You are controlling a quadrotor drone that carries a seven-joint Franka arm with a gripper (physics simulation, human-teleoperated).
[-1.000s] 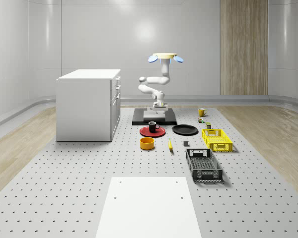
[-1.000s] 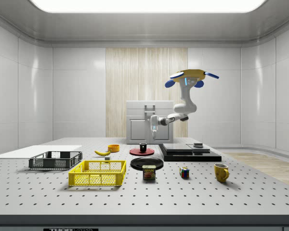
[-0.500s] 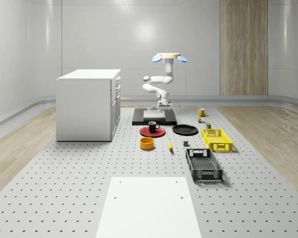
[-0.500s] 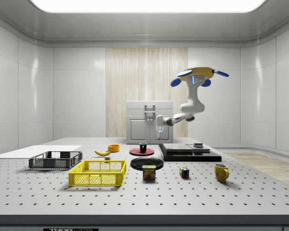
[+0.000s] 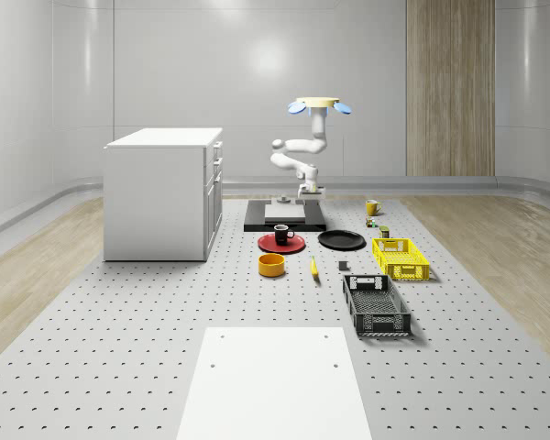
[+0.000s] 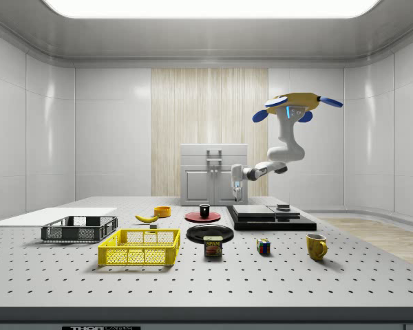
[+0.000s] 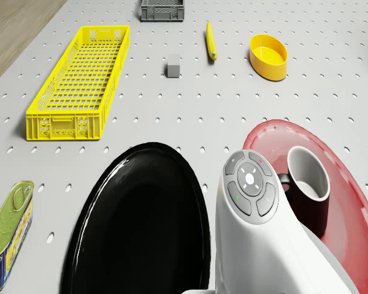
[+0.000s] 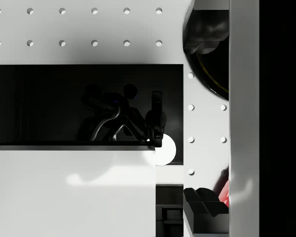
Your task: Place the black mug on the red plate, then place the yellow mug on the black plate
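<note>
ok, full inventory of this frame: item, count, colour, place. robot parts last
black mug: 1, on red plate
black plate: 1, beside red plate
yellow mug: 1, on table, far from both plates
yellow bowl: 1, near red plate
banana: 1, yellow
crates: yellow crate, black crate
Spam can: 1
puzzle cube: 1, multicolour
cabinet: 1, white
black platform: 1
drone: hovering above platform
gripper: above platform edge, holding nothing

Bright, even light falls from the long white ceiling panel (image 6: 210, 7); a soft glare patch marks the glossy grey wall (image 5: 270, 60) below that panel; shadows stay faint; beneath it, the shiny round black plate (image 7: 141, 220) carries pale rim highlights.
</note>
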